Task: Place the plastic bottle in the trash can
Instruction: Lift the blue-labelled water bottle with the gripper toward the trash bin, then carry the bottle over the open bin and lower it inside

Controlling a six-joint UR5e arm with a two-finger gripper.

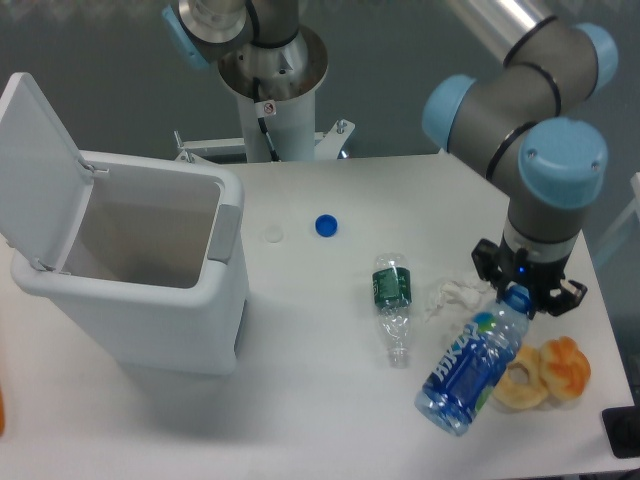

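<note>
The plastic bottle [468, 368], clear with a blue label and blue cap, is held tilted above the table's right front, cap end pointing up and to the right. My gripper [522, 292] points straight down over that end, its black fingers [492, 272] closed around the cap and neck. The bottle's base reaches toward the front edge, and its body covers part of a bread-like item. The trash can [228, 232] is a white bin at the left of the table. Its flip lid [35, 165] stands open and the grey inside shows.
A small crushed bottle with a green label [393, 300] lies mid-table, a crumpled white tissue [452, 295] to its right. A loose blue cap [325, 226] and a clear lid [273, 234] sit further back. Bread-like pastries [552, 372] rest by the right edge. The robot base [272, 90] stands behind.
</note>
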